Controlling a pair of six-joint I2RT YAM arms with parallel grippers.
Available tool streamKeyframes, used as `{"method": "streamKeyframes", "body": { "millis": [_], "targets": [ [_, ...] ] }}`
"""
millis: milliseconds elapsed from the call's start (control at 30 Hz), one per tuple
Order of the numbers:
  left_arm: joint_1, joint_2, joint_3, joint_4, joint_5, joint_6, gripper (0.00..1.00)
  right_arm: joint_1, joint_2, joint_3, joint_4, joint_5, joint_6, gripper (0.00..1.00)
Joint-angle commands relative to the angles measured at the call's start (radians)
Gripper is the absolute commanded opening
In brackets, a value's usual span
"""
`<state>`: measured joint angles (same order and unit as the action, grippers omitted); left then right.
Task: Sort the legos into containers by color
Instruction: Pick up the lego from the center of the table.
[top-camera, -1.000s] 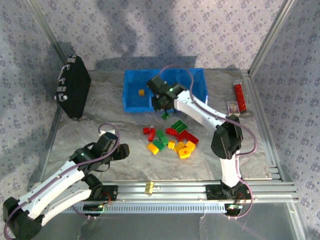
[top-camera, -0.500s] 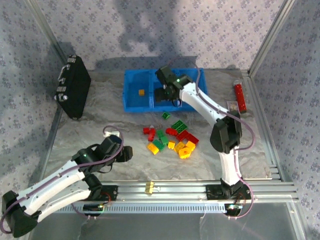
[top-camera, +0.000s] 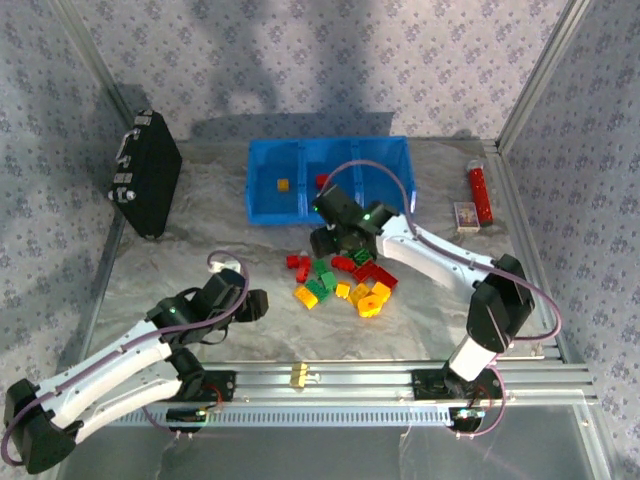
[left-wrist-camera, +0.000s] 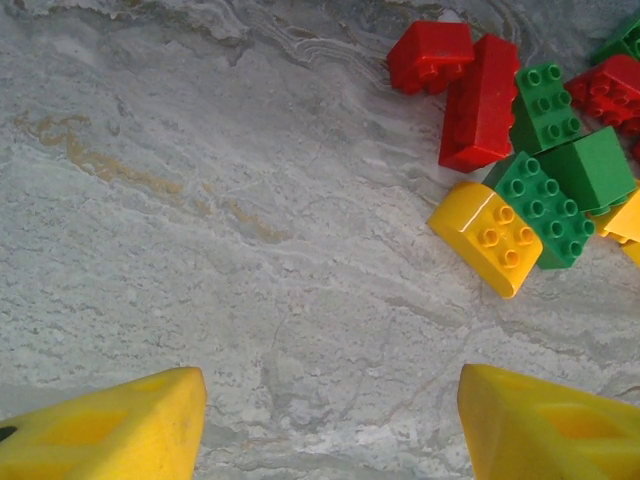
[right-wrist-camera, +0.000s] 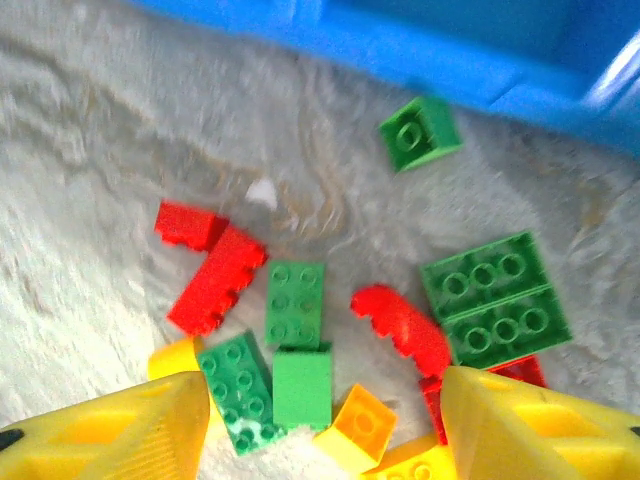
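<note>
So far just one yellow brick (top-camera: 283, 185) and maybe a red brick (top-camera: 322, 181) lie in the blue tray (top-camera: 262, 150), while most legos (top-camera: 366, 297) wait on the table (top-camera: 200, 240) by the open, empty left gripper (left-wrist-camera: 330, 425) and right gripper (right-wrist-camera: 322, 425).

Black case (top-camera: 145, 175) with metal latches at the table's far left, red tube (top-camera: 480, 193) with a white end at far right, small white box (top-camera: 464, 216) just beside it, grey marbled table (top-camera: 200, 255), metal rails (top-camera: 350, 380) along the near edge, patterned walls (top-camera: 300, 50).
</note>
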<state>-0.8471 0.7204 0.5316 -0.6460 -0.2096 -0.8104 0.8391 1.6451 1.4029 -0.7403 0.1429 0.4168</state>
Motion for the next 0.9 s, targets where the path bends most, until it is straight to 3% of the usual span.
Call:
{"method": "streamKeyframes", "body": {
  "millis": [0,100,867],
  "targets": [
    [-0.007,-0.009,-0.016,0.015,-0.004,-0.018,0.68,0.039,-0.016,-0.049,0.013,-0.018,0.024,0.61],
    [-0.006,-0.01,-0.023,0.017,-0.004,-0.021,0.67,0.058,-0.01,-0.095,0.035,-0.04,0.041,0.57],
    [-0.007,-0.058,-0.066,0.006,0.001,-0.05,0.67,0.036,0.189,-0.145,0.086,-0.056,0.093,0.54]
  ]
}}
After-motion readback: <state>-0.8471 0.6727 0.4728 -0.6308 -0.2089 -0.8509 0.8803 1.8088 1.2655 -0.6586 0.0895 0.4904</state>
